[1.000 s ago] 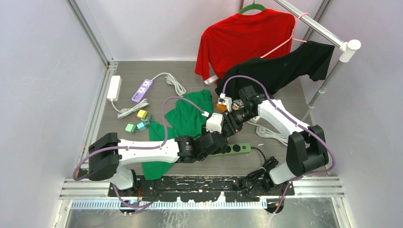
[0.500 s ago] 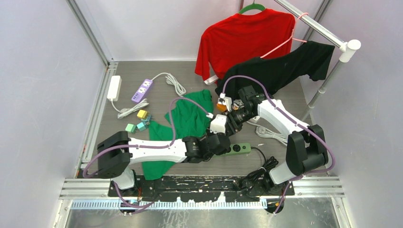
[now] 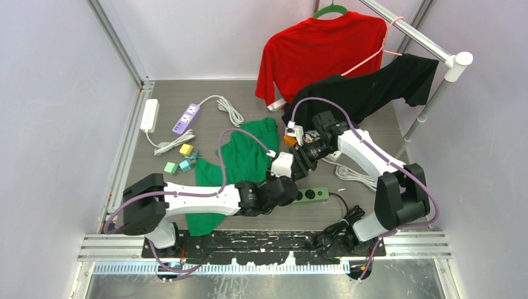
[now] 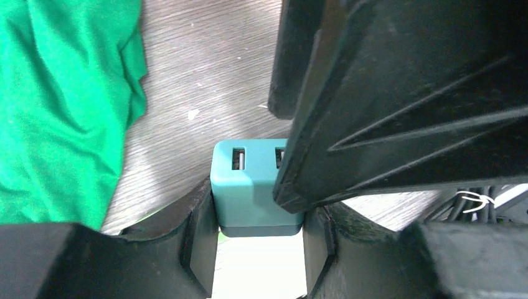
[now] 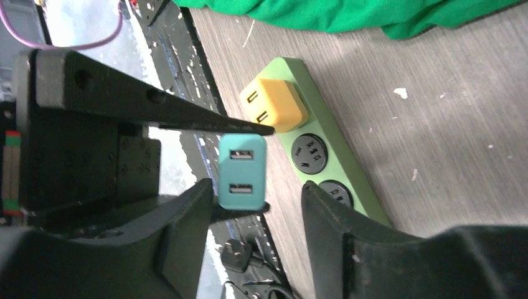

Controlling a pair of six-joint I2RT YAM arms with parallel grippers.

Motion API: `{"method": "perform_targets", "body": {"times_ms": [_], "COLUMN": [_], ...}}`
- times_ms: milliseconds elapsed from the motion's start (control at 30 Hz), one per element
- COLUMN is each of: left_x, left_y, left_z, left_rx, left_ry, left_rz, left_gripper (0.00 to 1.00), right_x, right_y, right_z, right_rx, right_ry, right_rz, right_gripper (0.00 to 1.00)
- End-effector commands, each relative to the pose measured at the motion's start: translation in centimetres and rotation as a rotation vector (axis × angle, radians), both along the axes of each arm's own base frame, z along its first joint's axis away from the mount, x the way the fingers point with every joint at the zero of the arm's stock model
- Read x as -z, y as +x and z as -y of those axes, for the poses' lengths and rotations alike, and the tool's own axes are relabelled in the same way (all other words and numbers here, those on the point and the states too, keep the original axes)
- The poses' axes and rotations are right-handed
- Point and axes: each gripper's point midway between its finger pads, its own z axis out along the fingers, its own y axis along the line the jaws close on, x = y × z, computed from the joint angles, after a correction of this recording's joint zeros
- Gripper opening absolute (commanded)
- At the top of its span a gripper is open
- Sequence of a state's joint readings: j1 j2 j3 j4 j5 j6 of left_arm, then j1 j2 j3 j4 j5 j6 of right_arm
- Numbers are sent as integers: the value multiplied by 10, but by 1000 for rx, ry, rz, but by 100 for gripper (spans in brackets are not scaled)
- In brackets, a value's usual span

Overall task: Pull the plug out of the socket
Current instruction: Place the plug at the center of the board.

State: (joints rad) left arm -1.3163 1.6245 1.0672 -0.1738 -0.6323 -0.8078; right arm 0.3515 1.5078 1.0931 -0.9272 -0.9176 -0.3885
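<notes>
teal plug (image 4: 255,187) is clamped between the two fingers of the left gripper (image 4: 258,232), both pads flat against its sides, usb ports facing toward the wrist cam. in the right wrist view it sits raised and off to the side of the green power strip (image 5: 339,159), not in any socket. yellow plug (image 5: 274,104) is seated at the end of the strip, with two empty round sockets next to it. right gripper (image 5: 255,205) straddles the teal plug with jaws apart: clear gap on one side, can't tell if the other finger touches. in the top view both wrists crowd together over the left end of the strip, near the front middle of the table (image 3: 348,205). green shirt (image 3: 243,156) lies crumpled just left of them. further out: purple power strip (image 3: 186,118), white adapter (image 3: 149,115) and coloured blocks (image 3: 180,159) at back left; red shirt (image 3: 317,50) and black shirt (image 3: 373,87) hang on the rail (image 3: 411,34) at back right
</notes>
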Motion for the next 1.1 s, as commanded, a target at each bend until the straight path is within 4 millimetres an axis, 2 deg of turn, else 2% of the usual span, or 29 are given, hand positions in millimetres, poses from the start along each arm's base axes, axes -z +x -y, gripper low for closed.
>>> {"method": "perform_targets", "body": {"times_ms": [0,33,233,567,700,867,1067], "left_x": [-27,-27,-31,-32,-27,-19,1], "left_y": [19,19,22,31,37,46,52], "left_z": [-27,-31,-61,-124,-148,-188,-234], "left_rx": [-106,-112,-162,-322,-396,-521,-647], "left_ry": [-8,0,88,283,323,356,369], "left_rz": [101,104,134,203,182,114,1], "left_gripper": [0,0,0,0,0,0,0], "right_x": [-19,-19,-18,-16,-14,-13,-12], "right_y": [-6,-6,-6,-3,-2,-1,-1], "right_z": [-2,-2,-2,-1,-1,0,0], "right_rx": [-42,-43,-45,-33,-30,-26,-25], "right_ry": [39,41,35,18,12,5,3], "right_rz": [16,17,17,12,12,11,12], "right_gripper": [94,100,100,100,99,99,100]}}
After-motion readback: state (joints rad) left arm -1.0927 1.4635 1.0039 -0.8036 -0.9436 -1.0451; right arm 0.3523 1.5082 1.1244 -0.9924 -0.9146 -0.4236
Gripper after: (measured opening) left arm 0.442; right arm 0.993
